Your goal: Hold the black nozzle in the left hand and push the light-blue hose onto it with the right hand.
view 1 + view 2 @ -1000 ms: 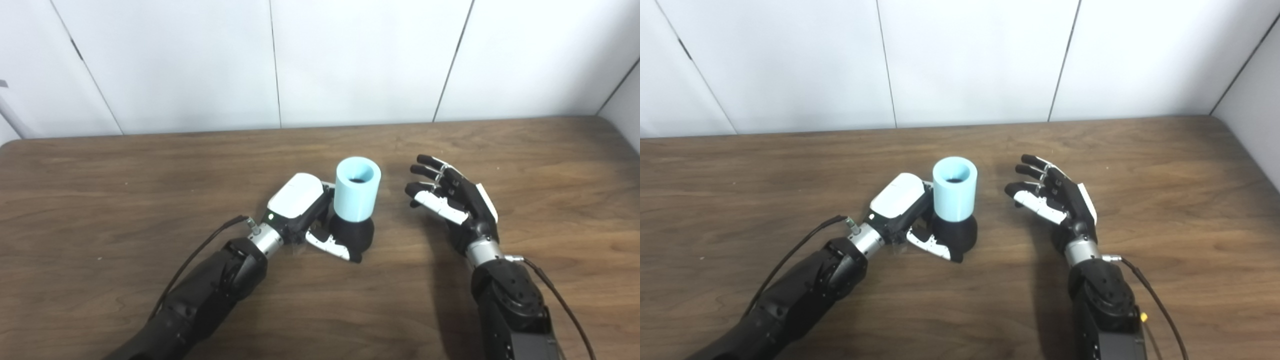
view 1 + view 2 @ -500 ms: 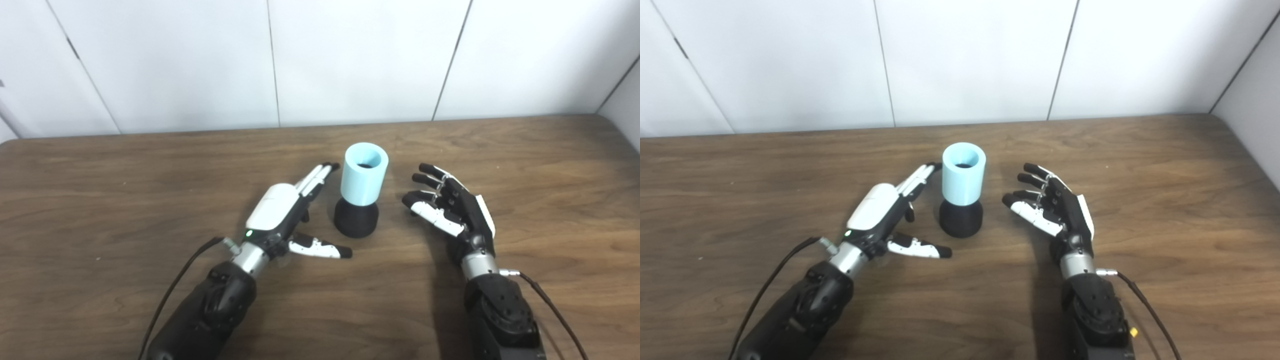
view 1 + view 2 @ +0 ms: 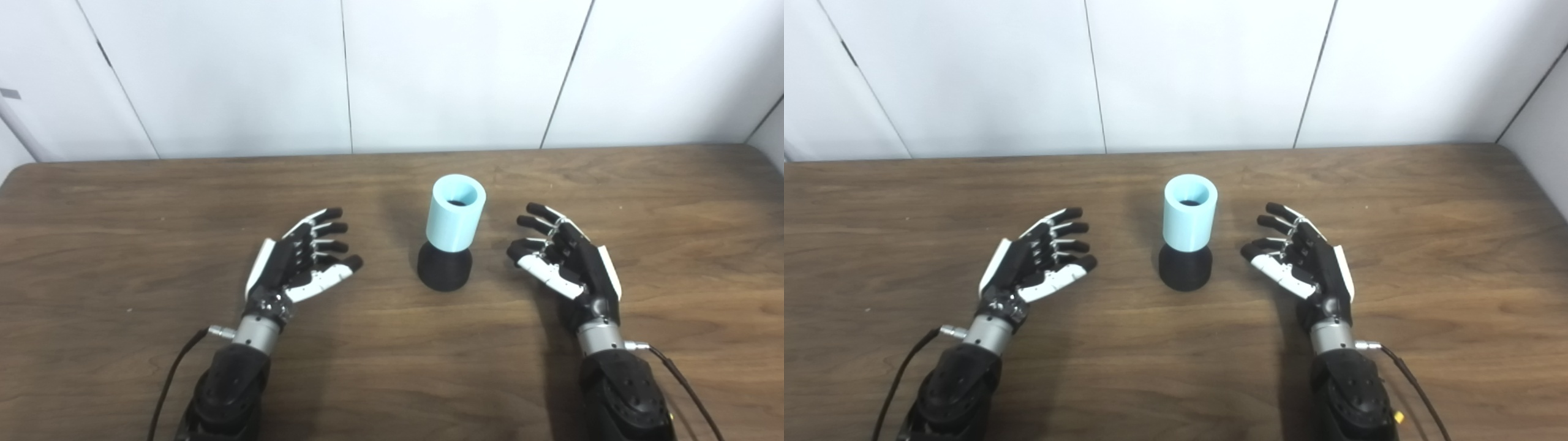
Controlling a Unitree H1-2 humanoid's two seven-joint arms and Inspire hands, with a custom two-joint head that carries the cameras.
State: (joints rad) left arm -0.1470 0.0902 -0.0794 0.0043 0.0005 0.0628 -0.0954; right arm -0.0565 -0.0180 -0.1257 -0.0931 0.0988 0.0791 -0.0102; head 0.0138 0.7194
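Note:
The black nozzle (image 3: 444, 268) stands upright on the wooden table (image 3: 122, 202), with the light-blue hose (image 3: 455, 213) seated over its top. Neither hand touches them. My left hand (image 3: 300, 260) lies to the left of the pair, palm turned inward, fingers spread and open. On the other side my right hand (image 3: 563, 260) mirrors it, open with nothing in it, a short gap from the hose. The same pair appears in the right eye view as hose (image 3: 1189, 214) on nozzle (image 3: 1185, 267).
White wall panels (image 3: 429, 67) rise behind the table's far edge. Cables trail from both forearms toward the bottom edge. A second wall closes off the table's right end (image 3: 1537, 153).
My left hand let go of the nozzle, opened, and drew back to the left. The right hand stayed open, nearly still. The hose and nozzle remain standing together.

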